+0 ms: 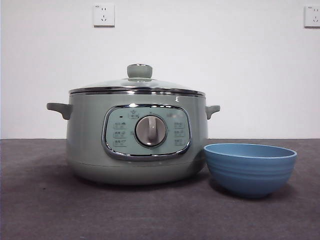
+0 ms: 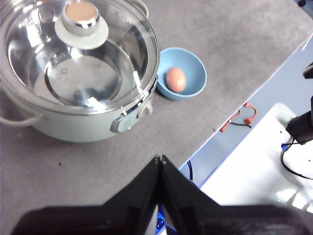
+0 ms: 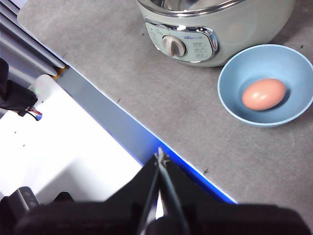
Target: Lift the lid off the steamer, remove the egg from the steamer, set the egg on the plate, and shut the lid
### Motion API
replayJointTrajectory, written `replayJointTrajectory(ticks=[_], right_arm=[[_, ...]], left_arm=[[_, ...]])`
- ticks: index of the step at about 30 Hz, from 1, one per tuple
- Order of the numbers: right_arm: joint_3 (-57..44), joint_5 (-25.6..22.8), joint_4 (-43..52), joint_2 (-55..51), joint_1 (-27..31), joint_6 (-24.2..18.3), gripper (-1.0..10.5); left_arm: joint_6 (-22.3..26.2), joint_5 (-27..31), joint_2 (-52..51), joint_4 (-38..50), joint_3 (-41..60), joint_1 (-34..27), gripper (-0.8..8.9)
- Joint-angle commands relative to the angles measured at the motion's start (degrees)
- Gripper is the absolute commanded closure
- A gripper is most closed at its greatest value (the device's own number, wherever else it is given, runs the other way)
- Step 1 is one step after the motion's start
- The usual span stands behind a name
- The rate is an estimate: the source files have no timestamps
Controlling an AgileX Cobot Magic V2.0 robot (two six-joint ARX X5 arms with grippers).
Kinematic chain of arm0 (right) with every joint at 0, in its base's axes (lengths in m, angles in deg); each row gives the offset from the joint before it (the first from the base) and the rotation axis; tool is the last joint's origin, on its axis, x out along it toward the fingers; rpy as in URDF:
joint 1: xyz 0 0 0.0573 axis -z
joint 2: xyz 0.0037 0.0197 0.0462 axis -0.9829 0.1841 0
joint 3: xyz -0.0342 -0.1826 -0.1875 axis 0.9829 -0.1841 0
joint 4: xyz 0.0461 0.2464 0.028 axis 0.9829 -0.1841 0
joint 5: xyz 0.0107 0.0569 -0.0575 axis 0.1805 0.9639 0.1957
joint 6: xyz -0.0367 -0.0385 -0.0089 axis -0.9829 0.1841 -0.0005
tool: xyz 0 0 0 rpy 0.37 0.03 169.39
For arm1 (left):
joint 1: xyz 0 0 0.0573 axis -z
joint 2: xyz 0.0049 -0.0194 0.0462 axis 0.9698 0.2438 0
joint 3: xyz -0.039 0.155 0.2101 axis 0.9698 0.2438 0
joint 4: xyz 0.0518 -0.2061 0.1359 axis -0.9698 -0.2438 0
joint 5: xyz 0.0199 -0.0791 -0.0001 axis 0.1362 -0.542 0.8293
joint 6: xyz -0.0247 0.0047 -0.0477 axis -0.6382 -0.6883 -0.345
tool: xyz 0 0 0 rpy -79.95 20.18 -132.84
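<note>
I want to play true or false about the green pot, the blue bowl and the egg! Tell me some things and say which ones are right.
1. The clear glass lid with the sage-green knob sits on the round sage-green steamer pot. True.
2. The brown egg lies inside the steamer pot. False: it lies in the blue ribbed bowl.
3. The blue bowl stands beside the pot on the grey table. True.
4. The left gripper holds the lid's knob. False: it is shut on nothing, away from the pot.
5. The right gripper is wide open over the egg. False: it is shut, near the table's edge.
</note>
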Motion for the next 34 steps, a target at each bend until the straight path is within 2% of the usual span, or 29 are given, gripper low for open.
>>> replayJointTrajectory(ticks=[1, 3, 5, 8, 10, 12, 14, 18, 21, 28, 34], right_arm=[[0.13, -0.15, 0.22, 0.04, -0.07, 0.44, 9.5], [0.13, -0.15, 0.24, 0.04, -0.07, 0.44, 9.5], [0.13, -0.15, 0.24, 0.04, -0.07, 0.44, 9.5], [0.13, -0.15, 0.22, 0.04, -0.07, 0.44, 9.5], [0.13, -0.17, 0.24, 0.04, -0.07, 0.44, 9.5], [0.13, -0.15, 0.24, 0.04, -0.07, 0.44, 9.5], [0.13, -0.15, 0.22, 0.04, -0.07, 0.44, 9.5], [0.13, -0.15, 0.22, 0.04, -0.07, 0.44, 9.5], [0.13, -0.15, 0.22, 0.04, -0.07, 0.44, 9.5], [0.13, -0.15, 0.22, 0.04, -0.07, 0.44, 9.5], [0.13, -0.15, 0.24, 0.04, -0.07, 0.44, 9.5]], left_arm=[[1.27, 0.81, -0.09, 1.68, -0.33, 0.04, 8.16], [4.11, 5.55, -0.24, 7.54, -0.33, -0.85, 8.16], [8.55, 7.67, -1.2, 15.15, -0.17, -2.78, 8.16], [14.45, 3.89, -2.6, 26.77, 1.01, -8.09, 8.16], [15.76, -0.24, -4.48, 33.27, 2.99, -12.39, 8.16], [16.02, -3.76, -7.34, 39.71, 6.69, -16.72, 8.16], [16.02, -4.72, -10.32, 44.63, 11.15, -19.98, 8.16], [16.06, -3.82, -18.95, 56.74, 26.12, -26.14, 8.16], [15.98, -0.57, -25.53, 63.56, 37.92, -29.42, 8.16], [15.17, 3.5, -40.24, 69.18, 59.67, -33.77, 8.16], [10.75, 9.77, -48.37, 69.42, 69.83, -35.1, 8.16]])
